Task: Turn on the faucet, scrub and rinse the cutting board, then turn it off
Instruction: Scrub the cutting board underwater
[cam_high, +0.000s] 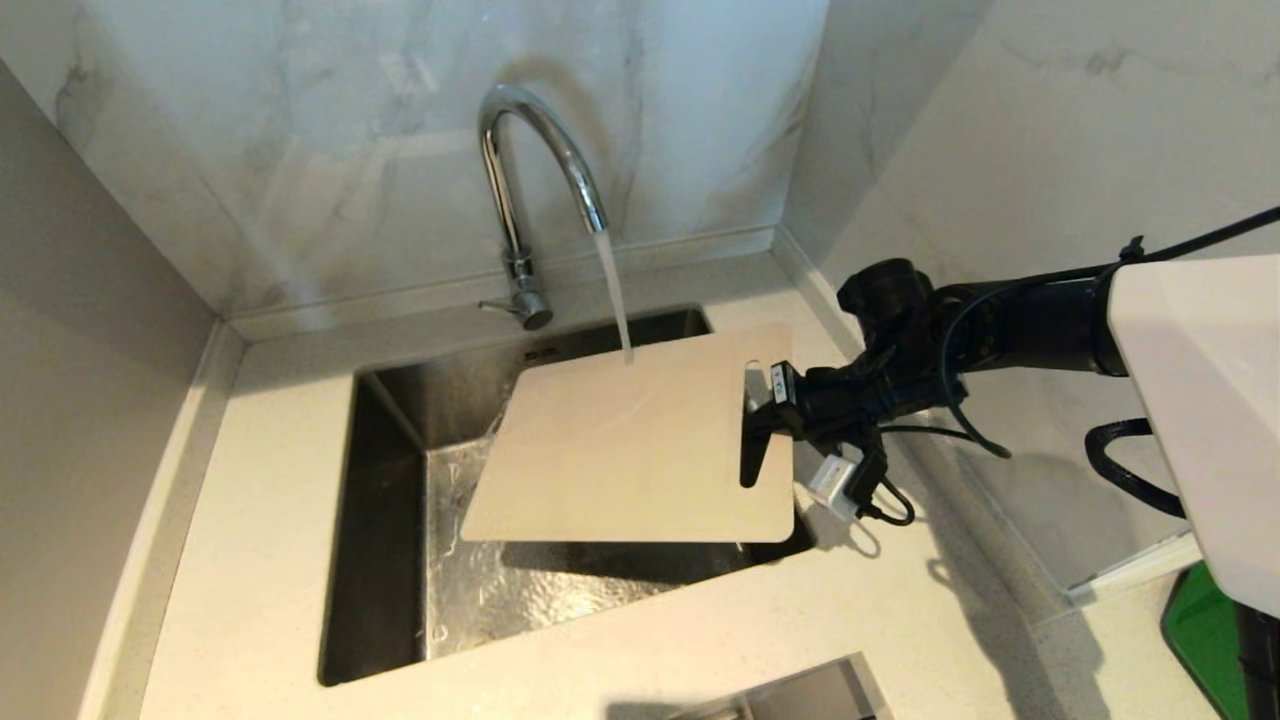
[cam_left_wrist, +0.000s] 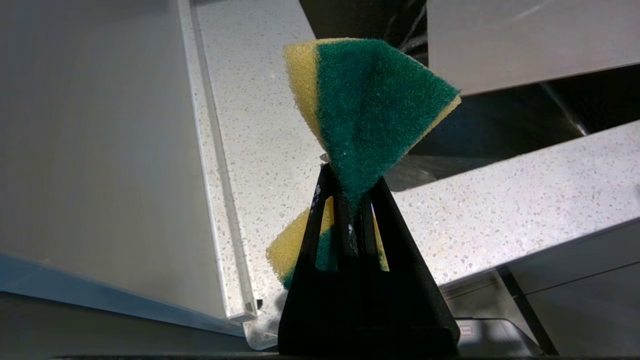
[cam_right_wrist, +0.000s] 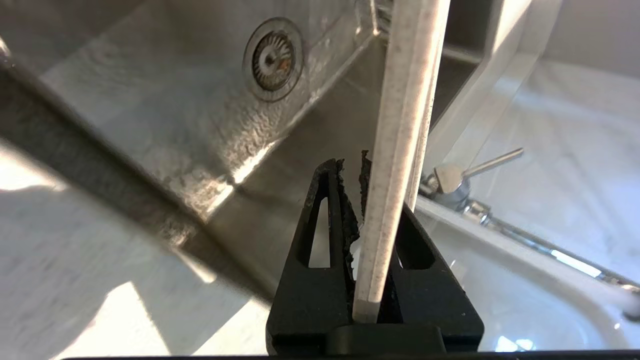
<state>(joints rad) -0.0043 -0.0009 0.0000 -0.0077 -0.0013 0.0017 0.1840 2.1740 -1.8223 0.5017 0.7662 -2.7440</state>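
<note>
Water runs from the chrome faucet (cam_high: 540, 160) onto the far edge of the pale beige cutting board (cam_high: 630, 450). The board hangs tilted over the steel sink (cam_high: 390, 480). My right gripper (cam_high: 765, 420) is shut on the board's short end at the handle cutout, reaching in from the right. In the right wrist view the board's edge (cam_right_wrist: 400, 125) stands between the jaws of the right gripper (cam_right_wrist: 370, 185), with the faucet lever (cam_right_wrist: 492, 162) behind. My left gripper (cam_left_wrist: 350, 195) is outside the head view, shut on a green and yellow sponge (cam_left_wrist: 370, 110) above the speckled counter (cam_left_wrist: 500, 210).
The sink floor is wet, with the drain (cam_right_wrist: 272, 57) showing below the board. Marble walls close in behind and to the right of the sink. Grey surfaces lie below the counter's front edge. A green object (cam_high: 1195, 620) sits at the lower right.
</note>
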